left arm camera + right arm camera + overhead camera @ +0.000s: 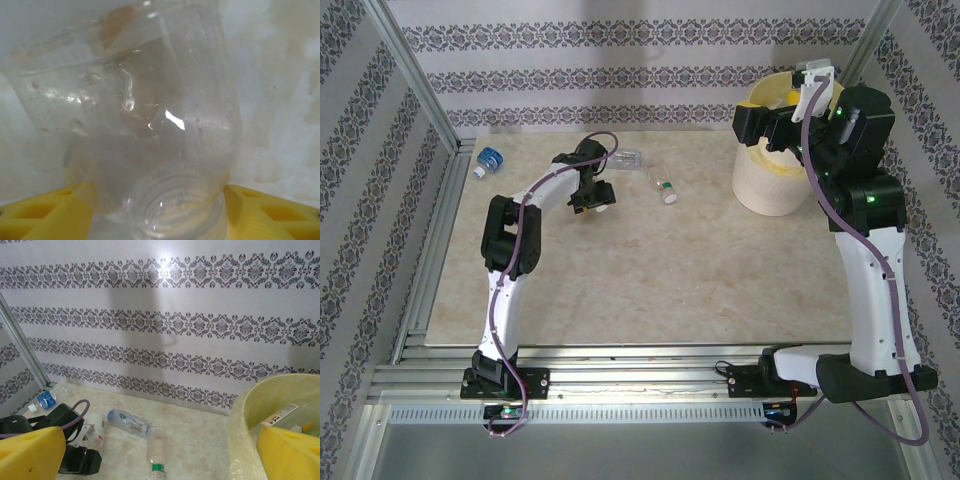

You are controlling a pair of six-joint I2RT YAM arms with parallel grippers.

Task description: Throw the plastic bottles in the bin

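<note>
A: Beige tabletop, patterned walls. What's held?
B: Clear bottle sits btwn fingers of left gripper, body filling the gap (gripped or not, can't tell). Other bottles lie loose on table nearby.
A: Bin?
B: Pale-yellow bin, far right corner. Right gripper hangs over it, jaws wide, holding nothing.

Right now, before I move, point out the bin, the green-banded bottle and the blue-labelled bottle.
bin [760, 195]: top view, its front outer wall.
green-banded bottle [658, 177]: top view, its clear body.
blue-labelled bottle [491, 156]: top view, its blue label.
</note>
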